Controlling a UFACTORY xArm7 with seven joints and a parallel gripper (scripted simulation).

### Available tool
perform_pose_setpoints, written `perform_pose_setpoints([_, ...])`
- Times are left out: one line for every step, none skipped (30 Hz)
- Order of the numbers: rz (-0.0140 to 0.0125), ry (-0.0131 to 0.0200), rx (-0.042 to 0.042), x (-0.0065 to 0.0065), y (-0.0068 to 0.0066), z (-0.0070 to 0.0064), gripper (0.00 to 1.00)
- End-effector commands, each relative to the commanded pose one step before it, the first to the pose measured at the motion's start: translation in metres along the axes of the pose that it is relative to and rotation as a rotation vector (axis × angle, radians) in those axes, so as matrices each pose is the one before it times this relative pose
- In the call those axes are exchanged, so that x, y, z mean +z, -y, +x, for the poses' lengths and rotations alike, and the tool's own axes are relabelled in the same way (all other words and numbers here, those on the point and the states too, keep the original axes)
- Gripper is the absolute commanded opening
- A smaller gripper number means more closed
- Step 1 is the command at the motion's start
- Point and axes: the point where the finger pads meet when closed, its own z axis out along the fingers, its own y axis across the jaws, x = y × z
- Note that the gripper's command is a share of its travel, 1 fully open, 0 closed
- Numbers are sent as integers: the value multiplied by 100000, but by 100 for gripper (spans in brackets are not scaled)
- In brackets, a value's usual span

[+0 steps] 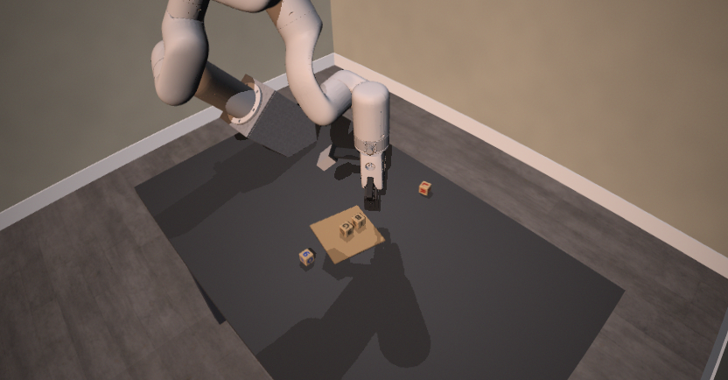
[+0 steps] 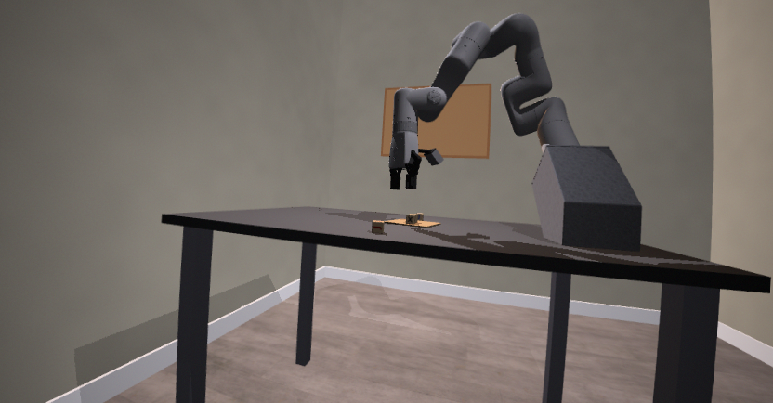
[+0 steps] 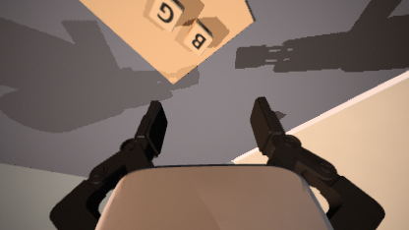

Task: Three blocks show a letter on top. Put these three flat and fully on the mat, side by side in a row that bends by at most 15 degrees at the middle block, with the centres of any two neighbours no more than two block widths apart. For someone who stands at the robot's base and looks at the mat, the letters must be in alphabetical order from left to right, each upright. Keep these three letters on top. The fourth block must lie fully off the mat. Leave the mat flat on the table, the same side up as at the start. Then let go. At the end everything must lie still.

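Observation:
My gripper is open and empty, high above the table beside the mat's corner. The tan mat lies flat. On it, the B block and the G block lie side by side with a small gap, letters up. Seen from the base, B is left of G. A block with red marks lies off the mat; its top is too small to read surely. A block with a blue 6-or-9-like top lies off the mat's other side.
The dark table carries the mat and blocks. The robot's base box stands on the table behind the mat. Arm shadows fall across the table and part of the mat.

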Motion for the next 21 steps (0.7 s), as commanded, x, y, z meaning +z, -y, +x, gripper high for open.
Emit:
perform_pose_setpoints([336,-446,13781,-73,-577,-1143,100])
perform_pose_setpoints([-44,-33,3211,16,-193,-207,100])
perform_pose_setpoints([-38,-32,3082,16,-193,-191,100])
perform_pose_setpoints([-33,-33,3069,16,-199,-183,100])
perform_pose_setpoints([-30,-34,3157,17,-212,-181,100])
perform_pose_setpoints([0,0,0,0,0,0,100])
perform_pose_setpoints([0,0,0,0,0,0,100])
perform_pose_setpoints([-58,-86,8268,46,-575,-450,100])
perform_pose_setpoints([-11,-24,2358,13,-175,-112,100])
perform_pose_setpoints([-7,-17,1702,10,-129,-78,100])
perform_pose_setpoints([-9,-26,2776,16,-213,-122,100])
perform_pose_setpoints([-6,-29,3212,19,-251,-133,100])
perform_pose_setpoints([-2,-27,3191,19,-254,-123,100])
perform_pose_setpoints([1,-24,3091,19,-251,-109,100])
perform_pose_setpoints([4,-21,2975,18,-245,-96,100])
perform_pose_setpoints([8,-19,3098,19,-259,-91,100])
perform_pose_setpoints([10,-16,3083,19,-261,-81,100])
perform_pose_setpoints([13,-13,3023,19,-258,-70,100])
perform_pose_setpoints([16,-11,3106,20,-268,-62,100])
perform_pose_setpoints([17,-7,2983,19,-259,-50,100])
perform_pose_setpoints([20,-4,3109,20,-272,-43,100])
